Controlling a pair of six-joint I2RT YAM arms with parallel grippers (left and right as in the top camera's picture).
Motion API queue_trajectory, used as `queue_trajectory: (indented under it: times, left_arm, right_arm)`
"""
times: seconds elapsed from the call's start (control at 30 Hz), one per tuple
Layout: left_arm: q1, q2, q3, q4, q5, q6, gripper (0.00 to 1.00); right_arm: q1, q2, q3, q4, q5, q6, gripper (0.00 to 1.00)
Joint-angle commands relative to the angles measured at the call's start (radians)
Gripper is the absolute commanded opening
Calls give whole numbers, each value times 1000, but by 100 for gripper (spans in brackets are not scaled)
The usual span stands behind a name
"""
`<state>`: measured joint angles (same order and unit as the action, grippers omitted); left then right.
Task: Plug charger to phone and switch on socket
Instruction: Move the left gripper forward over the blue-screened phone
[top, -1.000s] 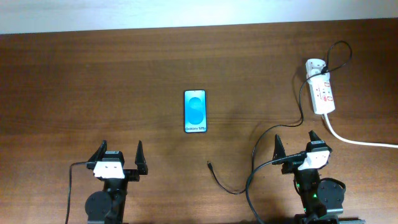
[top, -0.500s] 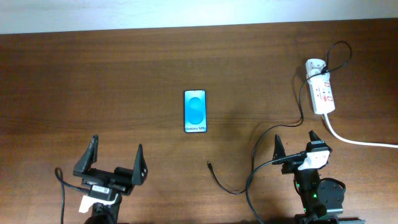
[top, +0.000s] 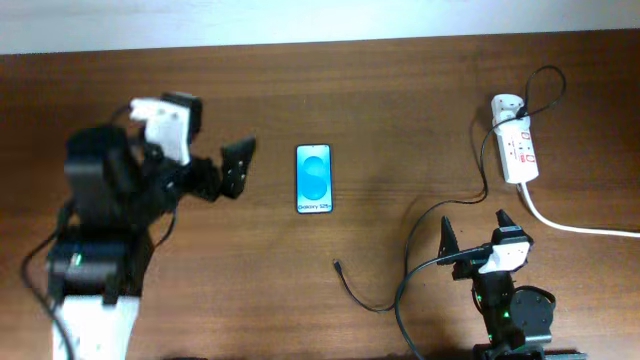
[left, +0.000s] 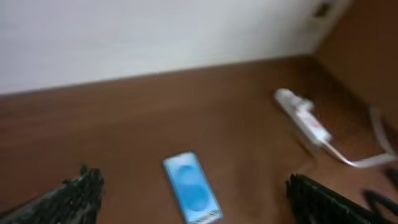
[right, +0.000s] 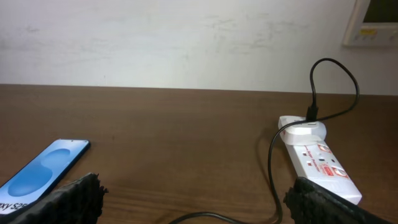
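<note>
Left gripper (left: 194, 182) is held spread and empty, left of the phone (top: 313, 179). Phone lies mid-table, unplugged. Charger (top: 365, 300) tip lies loose, nearer and right. Right gripper (top: 474, 225) is spread, empty. Socket (top: 517, 152) sits far right; switch state unreadable. Both steps are judged outstanding.

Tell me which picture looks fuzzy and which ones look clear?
Left wrist view: fuzzy all over, the phone and socket smeared. Right wrist view: sharp, the socket's red marks clear. Overhead view: mostly sharp, phone screen bright.
</note>
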<state>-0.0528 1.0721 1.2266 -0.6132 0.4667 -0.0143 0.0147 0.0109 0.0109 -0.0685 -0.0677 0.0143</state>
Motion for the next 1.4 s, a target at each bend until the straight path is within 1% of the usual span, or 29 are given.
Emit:
queue_trajectory:
  times: [0.0, 0.03, 0.1, 0.17, 0.2, 0.27, 0.3, 0.33, 0.43, 0.47, 0.53, 0.63, 0.7, 0.77, 0.93, 1.13, 1.37]
  left_arm:
    - [-5, 156, 36, -25, 191, -28, 99]
    - [-21, 193, 36, -38, 152, -61, 99]
    - [-68, 251, 79, -121, 40, -64, 99]
    - [-126, 328, 222, -313, -166, -64, 99]
    - [-166, 409, 369, -484, -301, -108, 99]
    - [-206, 553, 557, -696, -366, -116, 99]
    - [-223, 615, 608, -753, -383, -116, 99]
    - [-239, 648, 611, -745, -366, -117, 99]
    - [-280, 702, 610, -710, -134, -116, 99]
    - [-290, 702, 610, -679, -117, -121, 99]
    - [-314, 703, 610, -643, -125, -206, 99]
    - [-377, 740, 610, -645, -289, -354, 99]
    - [-412, 775, 610, -644, -294, -377, 99]
    - [-449, 832, 610, -642, -345, -430, 99]
    - [-455, 911, 610, -602, -344, -445, 99]
    - [-455, 927, 607, -591, -345, -444, 99]
    - [-462, 1049, 607, -570, -341, -445, 99]
  right_arm:
    - [6, -7, -5, -6, 1, -7, 98]
    - [6, -7, -5, -6, 2, -7, 98]
    - [6, -7, -5, -6, 1, -7, 98]
    - [6, -7, -5, -6, 1, -7, 99]
    - [6, -7, -5, -6, 1, -7, 98]
    - [6, -7, -5, -6, 1, -7, 98]
    - [6, -7, -5, -6, 1, -7, 98]
    - [6, -7, -5, -6, 1, -7, 98]
    - [6, -7, -5, -6, 1, -7, 98]
    - [6, -7, -5, -6, 1, -7, 98]
    - [6, -7, -5, -6, 1, -7, 98]
    - [6, -7, -5, -6, 1, -7, 98]
    - [6, -7, -5, -6, 2, -7, 98]
    - [6, -7, -5, -6, 2, -7, 98]
    - [6, -7, -5, -6, 1, -7, 98]
    - [6, -7, -5, -6, 1, -7, 98]
    - [6, -7, -5, -6, 1, -7, 98]
